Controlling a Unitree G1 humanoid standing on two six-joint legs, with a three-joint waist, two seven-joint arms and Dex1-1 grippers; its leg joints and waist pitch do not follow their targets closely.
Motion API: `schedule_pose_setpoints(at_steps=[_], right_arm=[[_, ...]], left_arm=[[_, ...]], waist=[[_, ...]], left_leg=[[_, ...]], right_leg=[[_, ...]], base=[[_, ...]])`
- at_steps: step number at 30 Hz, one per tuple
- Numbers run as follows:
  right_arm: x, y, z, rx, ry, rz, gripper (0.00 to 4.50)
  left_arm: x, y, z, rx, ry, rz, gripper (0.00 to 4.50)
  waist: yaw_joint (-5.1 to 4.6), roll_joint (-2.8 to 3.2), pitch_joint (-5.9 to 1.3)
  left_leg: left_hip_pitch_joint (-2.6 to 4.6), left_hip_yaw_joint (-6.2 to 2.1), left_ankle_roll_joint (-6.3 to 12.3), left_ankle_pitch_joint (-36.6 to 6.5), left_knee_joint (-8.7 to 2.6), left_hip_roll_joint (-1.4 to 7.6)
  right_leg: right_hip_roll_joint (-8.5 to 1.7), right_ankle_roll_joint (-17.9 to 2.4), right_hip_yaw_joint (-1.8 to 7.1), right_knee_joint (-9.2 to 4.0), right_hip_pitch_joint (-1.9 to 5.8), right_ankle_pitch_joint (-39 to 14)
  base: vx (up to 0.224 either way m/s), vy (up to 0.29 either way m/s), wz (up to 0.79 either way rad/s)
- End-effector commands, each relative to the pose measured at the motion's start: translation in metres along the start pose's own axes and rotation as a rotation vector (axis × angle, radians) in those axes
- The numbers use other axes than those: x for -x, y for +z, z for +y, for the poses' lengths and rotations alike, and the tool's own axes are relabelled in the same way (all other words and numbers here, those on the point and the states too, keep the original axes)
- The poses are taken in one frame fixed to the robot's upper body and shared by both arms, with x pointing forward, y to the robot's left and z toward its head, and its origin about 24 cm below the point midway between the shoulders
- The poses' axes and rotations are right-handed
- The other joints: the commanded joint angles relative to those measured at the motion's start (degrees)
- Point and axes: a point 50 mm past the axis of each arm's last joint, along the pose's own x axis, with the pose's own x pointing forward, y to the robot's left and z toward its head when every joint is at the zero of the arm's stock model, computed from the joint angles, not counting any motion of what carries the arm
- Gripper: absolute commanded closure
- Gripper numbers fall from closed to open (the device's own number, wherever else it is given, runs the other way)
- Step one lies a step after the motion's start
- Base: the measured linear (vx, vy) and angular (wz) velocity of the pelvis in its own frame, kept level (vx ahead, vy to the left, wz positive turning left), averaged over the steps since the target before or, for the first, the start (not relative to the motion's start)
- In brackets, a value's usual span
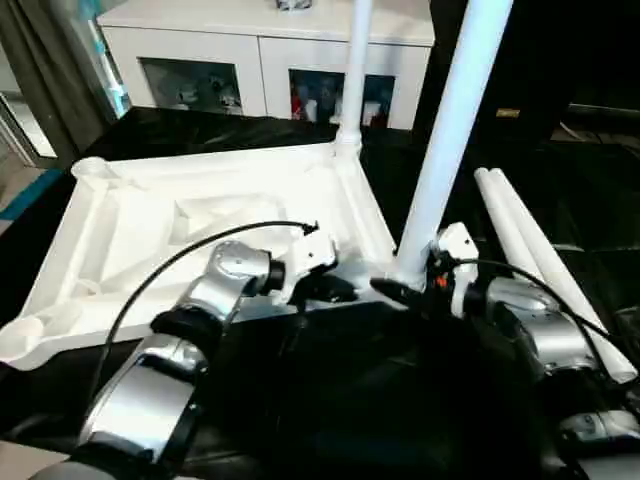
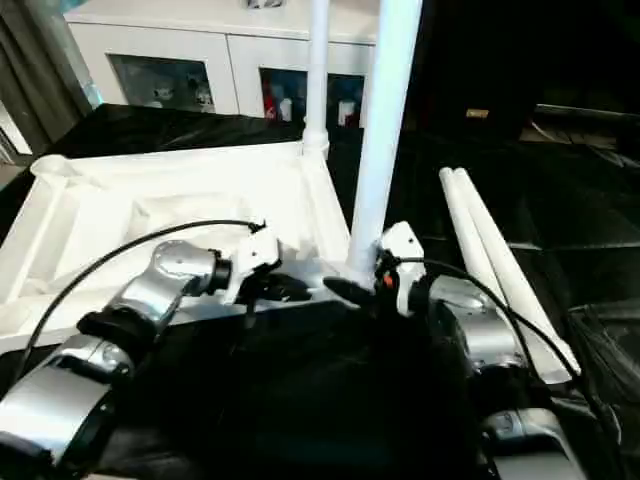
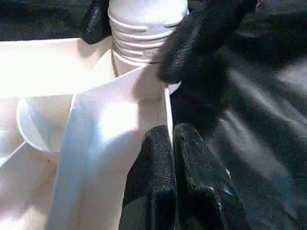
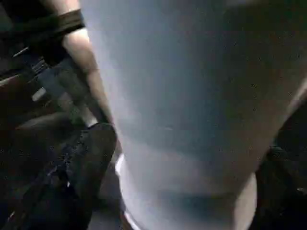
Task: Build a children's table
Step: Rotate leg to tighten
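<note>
The white children's table top [image 1: 120,215] lies underside up on the black-sheeted table [image 1: 340,400]. One white leg [image 1: 352,80] stands in its far right corner socket, and a second leg [image 1: 450,130] stands in the near right socket. My left gripper [image 3: 175,143] is shut on the top's thin front rim, just left of that near leg. My right gripper [image 1: 405,285] is open, with a black finger [image 3: 196,48] on each side of the near leg's ribbed base [image 3: 144,33]. Two more legs [image 1: 530,240] lie loose, side by side, to the right.
A white cabinet with glass doors [image 1: 260,50] stands behind the black table. A curtain [image 1: 50,80] hangs at the far left. Black cables loop over both silver forearms.
</note>
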Motion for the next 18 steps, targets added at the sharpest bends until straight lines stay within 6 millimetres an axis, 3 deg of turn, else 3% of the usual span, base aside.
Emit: schedule_pose_setpoints(at_steps=[1, 5, 11, 18], right_arm=[[-0.002, 0.004, 0.006, 0.022, 0.076, 0.011, 0.6], [0.008, 0.003, 0.008, 0.033, 0.132, 0.044, 0.6], [0.009, 0.003, 0.01, 0.024, 0.153, 0.049, 1.27], [0.005, 0.0, 0.017, -0.006, 0.181, 0.049, 1.66]], left_arm=[[-0.008, 0.013, -0.006, -0.045, -0.105, -0.068, 4.5], [0.002, 0.008, -0.007, -0.049, -0.126, -0.061, 4.5], [0.008, 0.005, -0.008, -0.047, -0.126, -0.059, 4.5], [0.008, 0.004, -0.009, -0.04, -0.12, -0.065, 4.5]], waist=[[0.21, -0.8, -3.83], [0.43, -0.77, -3.91], [0.56, -0.83, -4.03], [0.52, -0.82, -3.98]], left_leg=[[1.03, -2.48, 5.08, -8.6, -3.89, 4.66], [1.04, -2.55, 4.71, -7.9, -3.96, 4.74], [0.93, -2.54, 4.78, -6.9, -3.82, 4.65], [1.01, -2.53, 4.57, -7.3, -3.85, 4.67]], right_leg=[[-5.69, -14.8, 3.27, -4.26, 2.36, -7.6], [-5.65, -14.7, 3.26, -4.09, 2.3, -7.2], [-5.68, -15.0, 3.21, -3.81, 2.38, -5.3], [-5.6, -14.7, 3.17, -3.96, 2.24, -6.7]], base=[[0.0, 0.0, 0.0], [0.0, 0.0, 0.0], [0.0, 0.0, 0.0], [0.0, 0.0, 0.0]])
